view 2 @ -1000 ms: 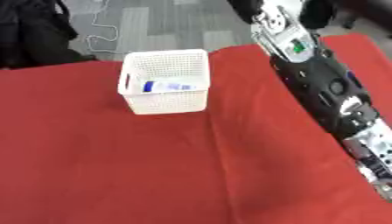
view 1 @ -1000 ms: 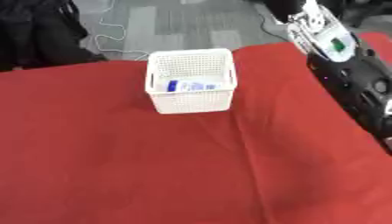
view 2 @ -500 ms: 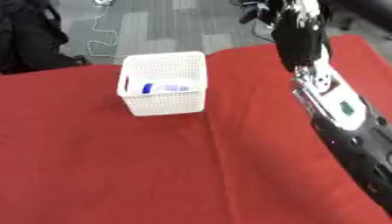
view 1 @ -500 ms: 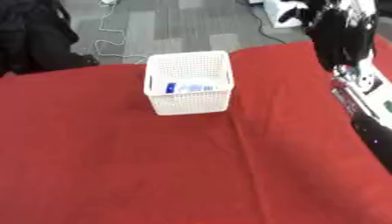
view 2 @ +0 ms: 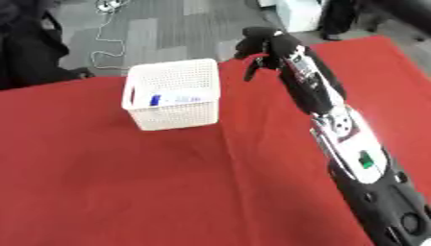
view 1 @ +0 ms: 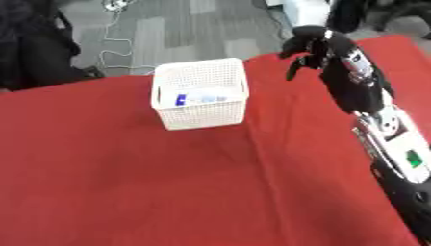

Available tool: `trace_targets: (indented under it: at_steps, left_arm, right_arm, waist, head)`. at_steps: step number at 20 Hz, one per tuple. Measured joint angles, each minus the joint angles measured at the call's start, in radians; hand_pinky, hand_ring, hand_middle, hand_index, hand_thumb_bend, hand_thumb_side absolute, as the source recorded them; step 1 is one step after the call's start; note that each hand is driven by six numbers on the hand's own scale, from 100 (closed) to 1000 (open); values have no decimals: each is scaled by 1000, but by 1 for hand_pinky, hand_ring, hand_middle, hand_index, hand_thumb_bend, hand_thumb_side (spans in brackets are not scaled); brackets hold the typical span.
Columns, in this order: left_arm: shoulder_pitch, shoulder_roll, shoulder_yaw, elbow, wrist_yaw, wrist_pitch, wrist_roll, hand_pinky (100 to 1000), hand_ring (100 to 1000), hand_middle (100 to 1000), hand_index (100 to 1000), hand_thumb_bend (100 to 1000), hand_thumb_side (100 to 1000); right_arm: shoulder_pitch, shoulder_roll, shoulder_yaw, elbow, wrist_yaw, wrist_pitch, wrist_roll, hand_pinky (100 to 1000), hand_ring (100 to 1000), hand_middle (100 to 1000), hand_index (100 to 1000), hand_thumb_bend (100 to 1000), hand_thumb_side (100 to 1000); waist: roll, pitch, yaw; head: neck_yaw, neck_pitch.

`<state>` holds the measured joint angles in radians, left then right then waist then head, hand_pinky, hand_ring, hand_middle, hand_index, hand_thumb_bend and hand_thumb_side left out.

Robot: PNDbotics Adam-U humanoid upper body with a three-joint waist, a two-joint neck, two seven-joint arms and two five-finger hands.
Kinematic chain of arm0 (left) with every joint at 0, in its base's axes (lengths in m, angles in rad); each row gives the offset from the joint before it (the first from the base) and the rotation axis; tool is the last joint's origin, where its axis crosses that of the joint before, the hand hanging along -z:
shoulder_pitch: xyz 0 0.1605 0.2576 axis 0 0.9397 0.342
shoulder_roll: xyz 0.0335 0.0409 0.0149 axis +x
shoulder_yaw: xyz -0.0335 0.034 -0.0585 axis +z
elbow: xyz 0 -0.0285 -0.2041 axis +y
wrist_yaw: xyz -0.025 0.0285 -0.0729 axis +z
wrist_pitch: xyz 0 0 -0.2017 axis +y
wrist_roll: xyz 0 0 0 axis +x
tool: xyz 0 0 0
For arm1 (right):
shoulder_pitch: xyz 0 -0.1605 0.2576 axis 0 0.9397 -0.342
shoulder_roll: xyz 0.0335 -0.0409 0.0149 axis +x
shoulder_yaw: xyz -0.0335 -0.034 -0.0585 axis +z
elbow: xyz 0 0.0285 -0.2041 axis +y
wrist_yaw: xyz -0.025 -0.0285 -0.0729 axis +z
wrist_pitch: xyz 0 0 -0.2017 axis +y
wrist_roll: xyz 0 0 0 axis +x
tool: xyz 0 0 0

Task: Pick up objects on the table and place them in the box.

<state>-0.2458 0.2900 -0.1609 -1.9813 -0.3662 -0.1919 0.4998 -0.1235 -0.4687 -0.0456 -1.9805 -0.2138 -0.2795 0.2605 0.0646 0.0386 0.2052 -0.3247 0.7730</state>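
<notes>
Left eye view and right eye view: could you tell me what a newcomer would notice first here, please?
The white perforated plastic basket stands out on the red tablecloth, toward the far side, with a white and blue packet lying inside it. To its right, the robot's black right arm stretches up the picture, its right hand hanging over the cloth's far edge with fingers drooping down, holding nothing.

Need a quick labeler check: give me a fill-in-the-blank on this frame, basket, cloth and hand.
1. The white basket stands on a ___ cloth.
2. The hand near the table's far edge belongs to the robot's ___ arm.
3. The white and blue item lies ___ the basket.

Missing words: red; right; inside
</notes>
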Motion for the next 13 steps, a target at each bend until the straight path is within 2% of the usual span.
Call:
trace_targets:
  at_steps: [2,7,10,13]
  left_arm:
    - [0,0,0,0,-2,-4,6,687,671,737,833,474,1000]
    - [6,0,-4,0,-1,-13,10,688,673,737,834,475,1000]
    - [5,-1,-5,0,-1,-19,13,689,674,737,834,477,1000]
    - [5,-1,-1,0,-1,-24,18,688,673,737,834,476,1000]
  right_arm:
    - [0,0,-31,0,-21,-4,-29,481,698,679,859,115,1000]
    - [2,1,-91,0,-86,15,-190,484,707,724,883,126,1000]
    - [11,2,-96,0,-104,22,-244,483,707,723,887,128,1000]
    - [11,2,-94,0,-113,25,-258,486,711,728,888,127,1000]
  waist:
    - [2,0,-3]
    - [2,4,-24]
    - [2,7,-18]
    - [2,8,-18]
  head:
    - [11,0]
    - [18,0]
    - [18,0]
    - [26,0]
